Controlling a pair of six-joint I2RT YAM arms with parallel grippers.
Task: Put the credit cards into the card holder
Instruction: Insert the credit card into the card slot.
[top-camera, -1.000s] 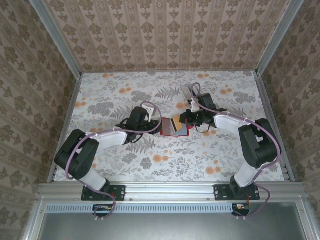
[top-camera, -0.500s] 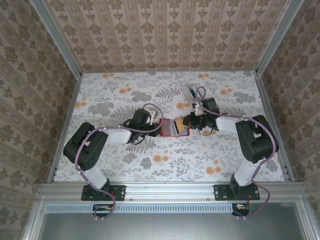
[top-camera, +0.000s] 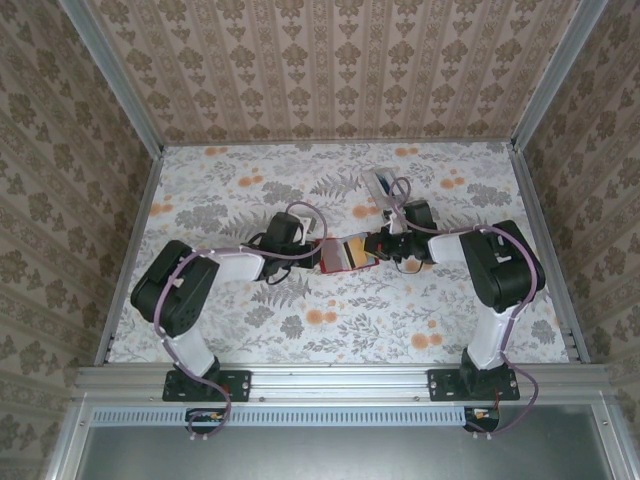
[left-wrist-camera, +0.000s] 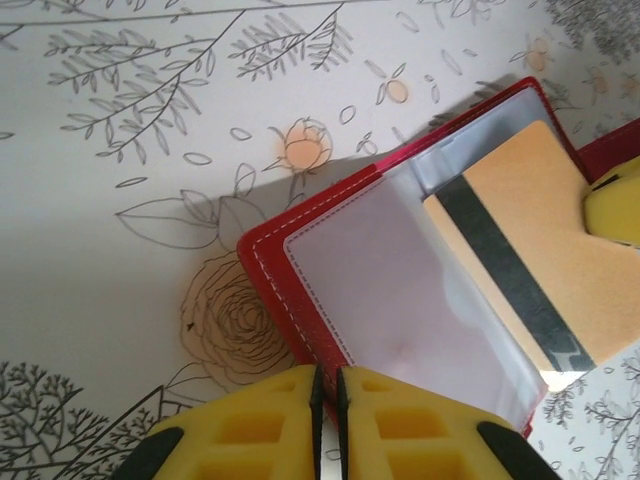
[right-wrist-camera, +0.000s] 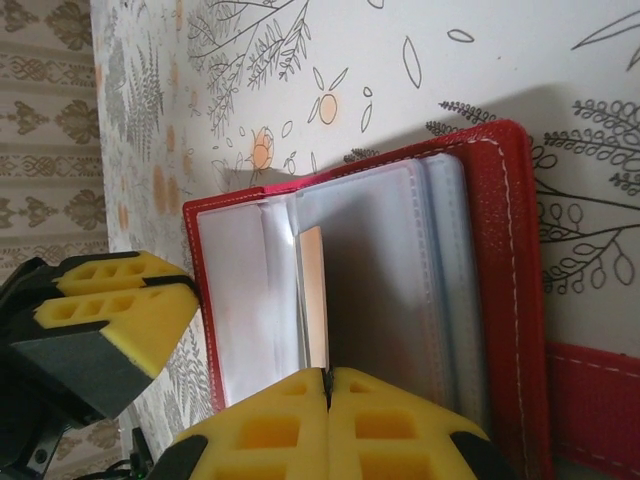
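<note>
At the middle of the flower-patterned table (top-camera: 210, 190), the red card holder (left-wrist-camera: 268, 268) lies open with its clear sleeves (left-wrist-camera: 390, 290) facing up, and my two arms meet over it from either side. The left gripper (left-wrist-camera: 328, 376) has its yellow fingers pinched almost together on the holder's edge nearest that arm, with only a thin slit between them. The right gripper (right-wrist-camera: 328, 380) is clamped tight on a tan credit card (left-wrist-camera: 525, 235) with a black stripe (left-wrist-camera: 500, 265), gripping it by its outer edge. From the right wrist that card appears edge-on, a thin strip above the sleeves. It reaches across the half of the holder on the right arm's side; whether its leading edge sits inside a pocket I cannot tell. The holder's red tab (right-wrist-camera: 590, 400) lies on the cloth beside the right fingers. In the overhead view a second, dark blue card (top-camera: 382, 184) lies in a pale tray on the table beyond the right arm's wrist, apart from the holder.
</note>
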